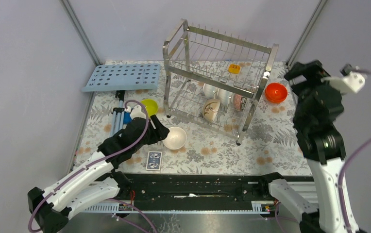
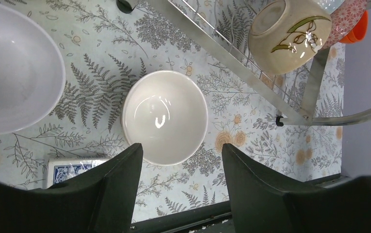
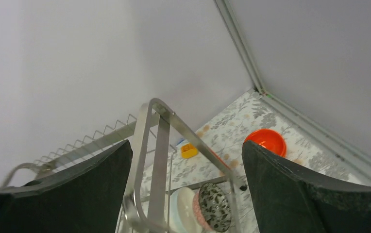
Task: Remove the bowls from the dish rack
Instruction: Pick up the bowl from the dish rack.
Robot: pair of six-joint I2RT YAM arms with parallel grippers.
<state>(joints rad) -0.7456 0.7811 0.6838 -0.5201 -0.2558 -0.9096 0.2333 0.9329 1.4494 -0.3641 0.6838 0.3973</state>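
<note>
The rack (image 1: 220, 73) stands at the far middle of the surface (image 1: 271, 145). Its lower tier holds a beige bowl (image 1: 211, 109) tipped on its side at the near edge, two white bowls (image 1: 217, 92) behind it, and a patterned bowl (image 1: 238, 102) to their right. A yellow block (image 1: 234, 68) sits on the surface behind the rack.

Three bowls are out on the surface: a cream bowl (image 1: 175, 138) upright near the rack's left foot, a green bowl (image 1: 149, 106) to the left of the rack, and an orange bowl (image 1: 276, 92) just right of it.

The left claw (image 2: 181, 150) is above the cream bowl's near rim, fingers moderately apart and holding nothing. The right claw (image 3: 186, 144) is raised by the rack's right end, spread wide and empty.
</note>
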